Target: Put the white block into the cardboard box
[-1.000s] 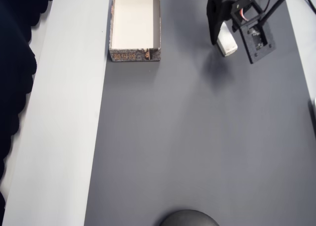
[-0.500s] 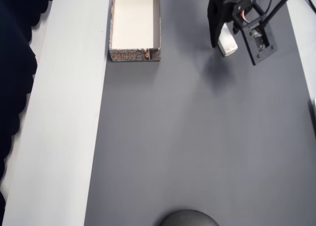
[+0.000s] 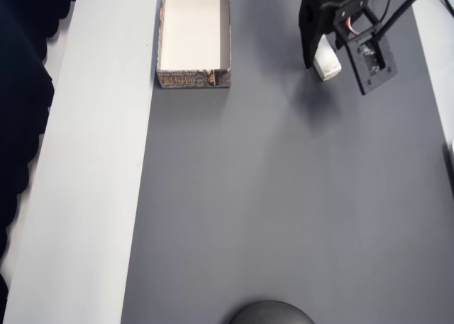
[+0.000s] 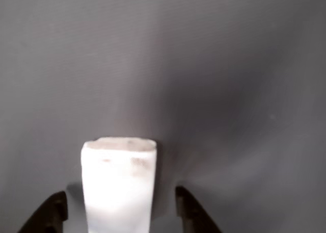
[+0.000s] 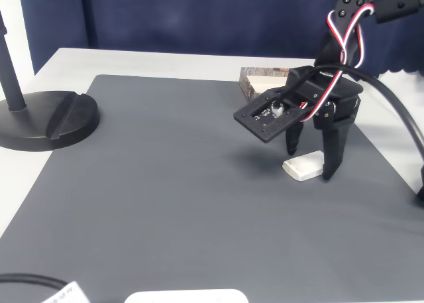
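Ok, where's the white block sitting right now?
The white block lies flat on the grey mat, between the open pincer's fingers; in the overhead view it's upper right, well right of the cardboard box.

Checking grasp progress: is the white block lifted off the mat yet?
No, the white block lies flat on the grey mat between the open gripper fingers.

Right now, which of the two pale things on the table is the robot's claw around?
The small white block, lying flat on the grey mat between the open tool's fingers; the cardboard box sits apart, empty.
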Robot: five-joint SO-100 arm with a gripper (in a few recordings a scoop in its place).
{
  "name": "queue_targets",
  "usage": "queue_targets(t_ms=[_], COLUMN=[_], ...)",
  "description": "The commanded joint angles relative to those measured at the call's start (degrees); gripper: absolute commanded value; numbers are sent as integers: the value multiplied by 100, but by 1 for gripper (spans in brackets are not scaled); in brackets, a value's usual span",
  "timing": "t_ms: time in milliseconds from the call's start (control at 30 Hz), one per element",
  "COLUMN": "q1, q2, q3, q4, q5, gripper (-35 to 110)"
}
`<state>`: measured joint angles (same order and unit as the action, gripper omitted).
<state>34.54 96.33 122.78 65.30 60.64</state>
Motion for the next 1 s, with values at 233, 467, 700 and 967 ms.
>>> queue_targets(t_ms=[233,467,700,967], q1=[35,62,53,26], q2=[44,62,70,105], q3=[97,149,176,185], q4=[-53,-44,0,439], q5=[-281,-466,-686,-932], gripper=[28,19,11,-2])
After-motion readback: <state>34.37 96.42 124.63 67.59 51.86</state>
